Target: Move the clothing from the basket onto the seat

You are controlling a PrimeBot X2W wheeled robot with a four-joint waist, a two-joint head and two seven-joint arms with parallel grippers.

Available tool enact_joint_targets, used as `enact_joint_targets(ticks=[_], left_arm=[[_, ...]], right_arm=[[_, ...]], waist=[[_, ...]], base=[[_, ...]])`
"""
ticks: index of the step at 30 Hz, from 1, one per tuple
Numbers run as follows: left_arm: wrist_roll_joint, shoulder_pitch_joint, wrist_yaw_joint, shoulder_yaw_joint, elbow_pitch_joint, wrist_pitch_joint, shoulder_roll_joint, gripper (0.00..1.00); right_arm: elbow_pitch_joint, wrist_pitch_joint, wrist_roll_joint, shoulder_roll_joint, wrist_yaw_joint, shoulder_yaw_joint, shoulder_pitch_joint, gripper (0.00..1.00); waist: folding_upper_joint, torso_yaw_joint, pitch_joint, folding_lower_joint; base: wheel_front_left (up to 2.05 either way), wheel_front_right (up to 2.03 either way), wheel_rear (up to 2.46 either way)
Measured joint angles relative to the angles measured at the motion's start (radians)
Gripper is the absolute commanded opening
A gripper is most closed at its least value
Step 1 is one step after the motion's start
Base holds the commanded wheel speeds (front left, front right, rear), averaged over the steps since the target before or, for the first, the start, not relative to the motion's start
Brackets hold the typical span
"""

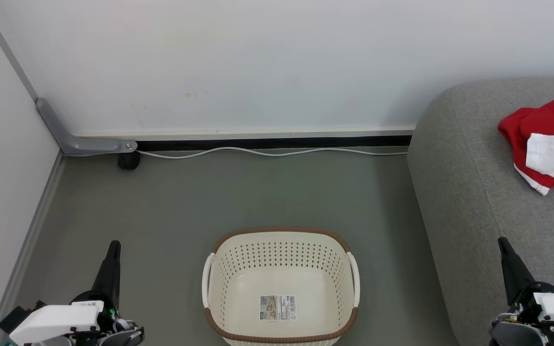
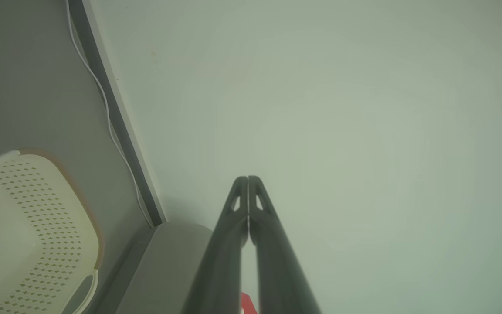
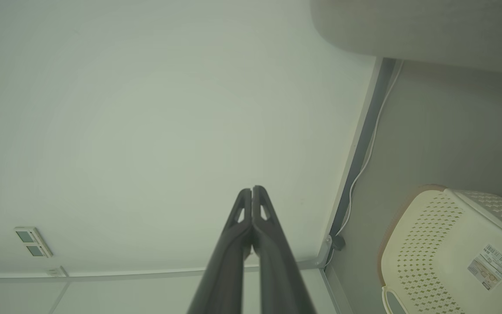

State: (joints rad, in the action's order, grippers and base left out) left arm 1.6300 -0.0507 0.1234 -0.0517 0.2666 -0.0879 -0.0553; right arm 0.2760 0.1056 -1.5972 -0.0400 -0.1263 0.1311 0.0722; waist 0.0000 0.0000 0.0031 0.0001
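The clothing (image 1: 546, 139) runs off the head view's right edge, the seat (image 1: 469, 202) is cut at right and bottom, the basket (image 1: 282, 229) loses its outer side below the near rim, and its sticker (image 1: 277, 307) carries print too small to read.

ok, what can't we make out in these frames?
Head view: clothing on the seat is cut by the right edge; one garment or two, unclear.
Head view: sticker in the basket, print too small to read.
Left wrist view: red scrap at the bottom edge, mostly hidden behind the left gripper.
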Motion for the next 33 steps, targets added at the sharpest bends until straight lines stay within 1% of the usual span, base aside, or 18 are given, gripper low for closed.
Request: enact_joint_targets(ticks=[33], left_arm=[[-0.002, 0.0, 0.0, -0.011, 0.0, -0.006, 0.005, 0.0]], right_arm=[[0.0, 0.0, 0.0, 0.0, 0.0, 0.0, 0.0, 0.0]], waist=[[0.0, 0.0, 0.0, 0.0]], base=[[0.0, 0.0, 0.0]])
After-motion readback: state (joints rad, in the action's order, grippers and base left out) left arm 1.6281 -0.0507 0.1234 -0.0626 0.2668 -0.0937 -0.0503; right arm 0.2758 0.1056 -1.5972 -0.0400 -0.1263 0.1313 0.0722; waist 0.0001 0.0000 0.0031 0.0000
